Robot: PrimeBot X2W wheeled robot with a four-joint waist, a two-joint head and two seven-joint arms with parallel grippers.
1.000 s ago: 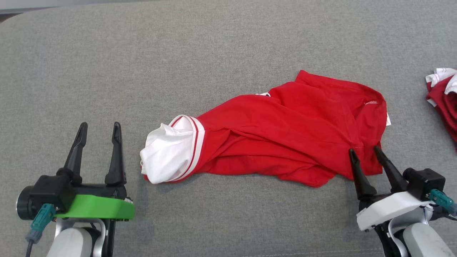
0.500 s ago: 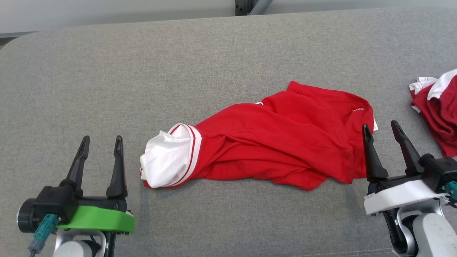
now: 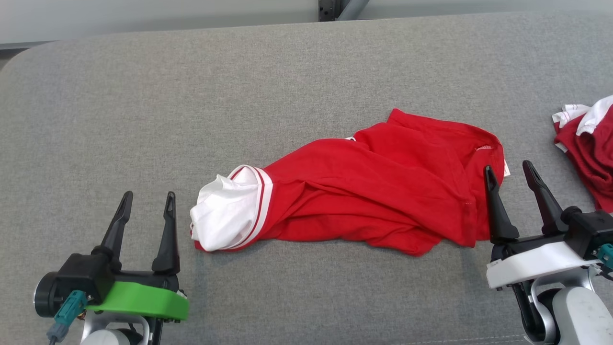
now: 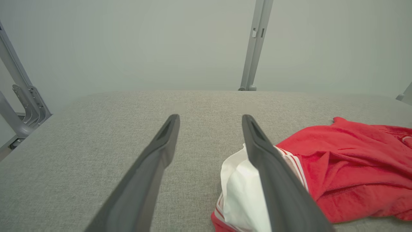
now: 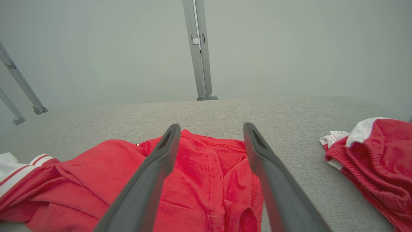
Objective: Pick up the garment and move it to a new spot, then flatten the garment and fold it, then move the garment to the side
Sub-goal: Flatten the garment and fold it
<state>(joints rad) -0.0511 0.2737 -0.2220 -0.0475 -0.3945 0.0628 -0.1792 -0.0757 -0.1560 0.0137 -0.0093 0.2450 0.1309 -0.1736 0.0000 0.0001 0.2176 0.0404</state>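
Observation:
A red garment (image 3: 378,187) with a white sleeve end (image 3: 227,215) and red-white stripes lies crumpled on the grey padded table (image 3: 287,76). It also fills the lower left of the right wrist view (image 5: 199,180) and the right of the left wrist view (image 4: 354,167). My left gripper (image 3: 148,200) stands open near the front left, a little left of the white sleeve, empty. My right gripper (image 3: 507,167) stands open just right of the garment's right edge, nothing between its fingers. In the right wrist view the fingers (image 5: 157,167) hover over the red cloth.
A second red and white garment (image 3: 591,143) lies bunched at the table's right edge, also at the right in the right wrist view (image 5: 376,154). Grey metal posts (image 5: 199,48) and a pale wall stand behind the table.
My right gripper has risen, still open and empty. The head camera tilted up. The left gripper shifted slightly right.

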